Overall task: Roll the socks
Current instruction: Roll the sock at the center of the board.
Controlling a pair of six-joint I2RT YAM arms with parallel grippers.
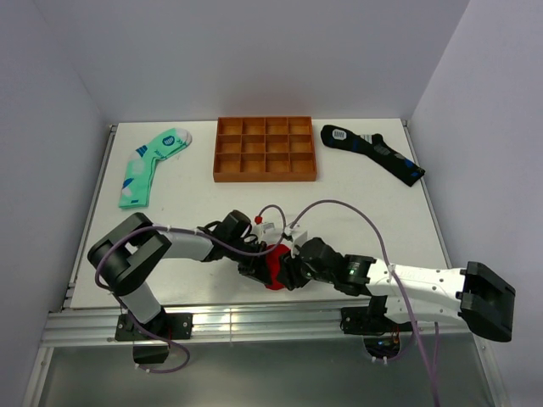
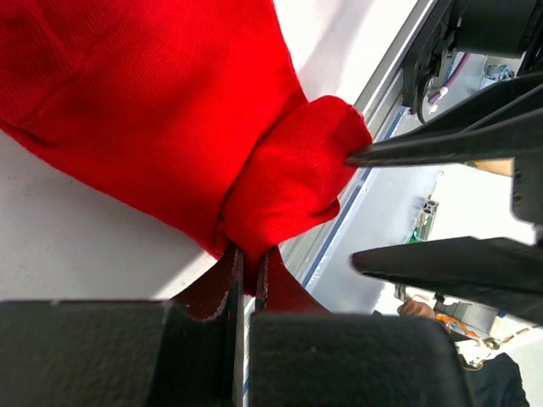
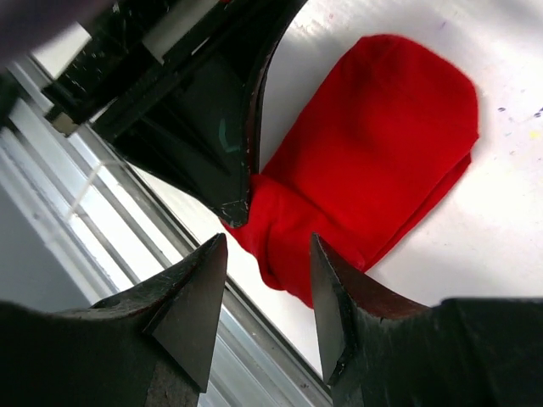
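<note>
while pinching the red sock (image 2: 153, 110) in closed left jaws, ease part-open, empty right jaws around the fold, snugly.

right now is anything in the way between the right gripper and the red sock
Nothing visible does. The right gripper hangs open at the folded end of the red sock, one fingertip seemingly against the fabric. The left gripper is shut on that same fold close beside it, crowding the spot but not between them.
</note>
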